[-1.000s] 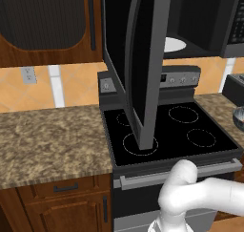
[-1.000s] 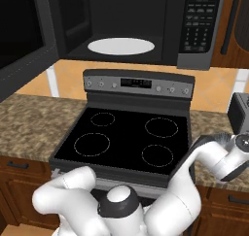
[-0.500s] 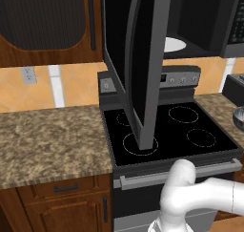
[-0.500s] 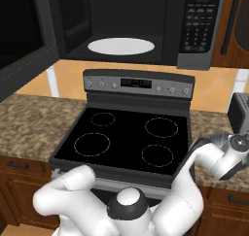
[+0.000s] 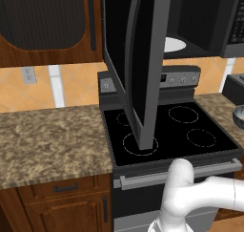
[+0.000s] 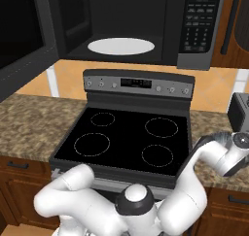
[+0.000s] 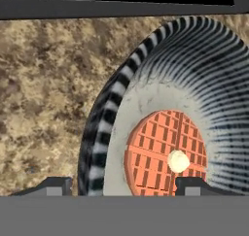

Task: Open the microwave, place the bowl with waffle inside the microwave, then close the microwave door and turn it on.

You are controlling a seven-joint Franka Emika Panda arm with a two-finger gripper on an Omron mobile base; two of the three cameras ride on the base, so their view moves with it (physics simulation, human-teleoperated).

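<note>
The microwave hangs open above the stove, and its door is swung out toward me, edge-on in the left base view. The same door stands at the far left of the right base view. The hand view looks down at close range on the grey ribbed bowl, which holds an orange waffle with a pale pat on top. My gripper is open, with one fingertip outside the bowl's wall and the other over its inside. The bowl's rim peeks in at the right edge of the left base view.
A white turntable plate lies inside the microwave, and the button panel is to its right. The black four-ring stove sits below, with granite counter on both sides. A dark toaster stands behind my hand. Wooden cabinet is at upper left.
My hand has shifted slightly forward and to the left over the counter at the right. The microwave door and the rest of the scene stay as they were.
</note>
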